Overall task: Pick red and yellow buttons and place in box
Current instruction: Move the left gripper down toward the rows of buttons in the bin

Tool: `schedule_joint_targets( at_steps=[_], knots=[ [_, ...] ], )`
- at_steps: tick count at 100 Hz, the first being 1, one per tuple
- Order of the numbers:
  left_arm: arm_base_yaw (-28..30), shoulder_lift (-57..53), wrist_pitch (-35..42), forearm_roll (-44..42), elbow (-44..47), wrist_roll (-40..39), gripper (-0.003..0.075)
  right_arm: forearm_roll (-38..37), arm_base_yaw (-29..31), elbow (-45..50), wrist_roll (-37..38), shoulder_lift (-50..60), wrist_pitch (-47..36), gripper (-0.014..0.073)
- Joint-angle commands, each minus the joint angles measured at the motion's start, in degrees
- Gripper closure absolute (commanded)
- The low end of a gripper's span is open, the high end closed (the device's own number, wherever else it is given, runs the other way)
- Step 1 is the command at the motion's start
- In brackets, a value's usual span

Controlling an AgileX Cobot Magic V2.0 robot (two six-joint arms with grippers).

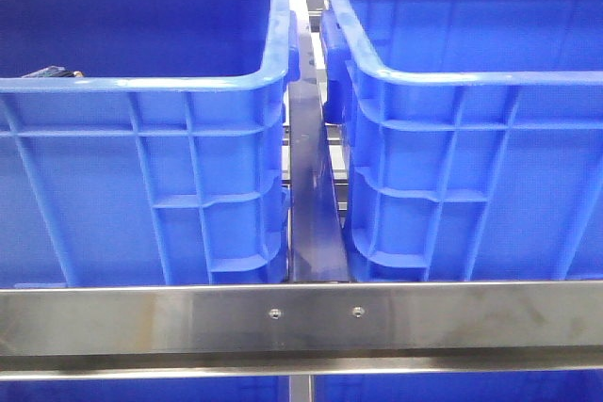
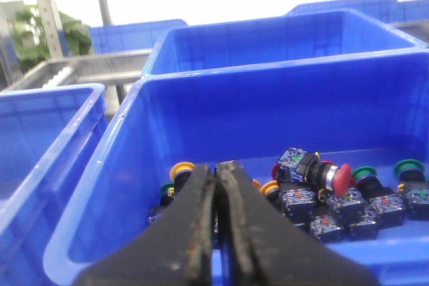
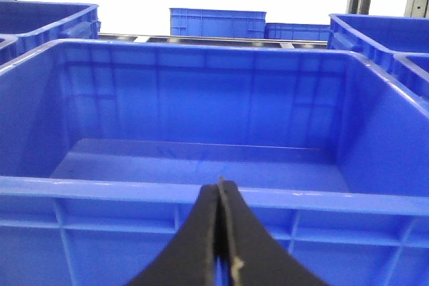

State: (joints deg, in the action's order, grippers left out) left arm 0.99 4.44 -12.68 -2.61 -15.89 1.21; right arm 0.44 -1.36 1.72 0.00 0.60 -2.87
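Crates (image 1: 141,167), glossy ribbed blue plastic, on steel rail (image 1: 301,317). Buttons (image 2: 322,192), round-capped, at 3 o'clock of left gripper (image 2: 216,172); right gripper (image 3: 220,189); both pressed together, empty.

Two bins side by side in the front view: left bin (image 1: 141,167) on the left, right bin (image 1: 471,167) on the right, apart, with a narrow gap between them. Rail (image 1: 301,317) running across in front of both. Inside the left bin, seen from the left wrist, a cluster of buttons (image 2: 322,195) on the floor toward one wall, some touching, one button (image 2: 340,177) lying on its side atop the others. More bins (image 2: 281,38) behind. Right bin's floor (image 3: 201,165) bare.
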Motion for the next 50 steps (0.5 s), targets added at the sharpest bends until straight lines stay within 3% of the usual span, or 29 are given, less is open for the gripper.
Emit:
schedule_joint_targets(
  at_steps=[1,26,50],
  knots=[
    [-0.05,5.95,-2.32,0.73,-7.88,-0.38,0.0739,-0.08,-0.08,-0.19,0.0,1.15,-4.94,0.066],
    [-0.05,22.32,-21.24,0.73,-25.81,-0.14,0.0739,-0.08,-0.08,-0.19,0.0,1.15,-4.94,0.066],
    [-0.05,31.33,-25.84,0.73,-31.77,-0.14,0.0739,-0.08,-0.08,-0.19,0.0,1.15,-4.94,0.066]
  ],
)
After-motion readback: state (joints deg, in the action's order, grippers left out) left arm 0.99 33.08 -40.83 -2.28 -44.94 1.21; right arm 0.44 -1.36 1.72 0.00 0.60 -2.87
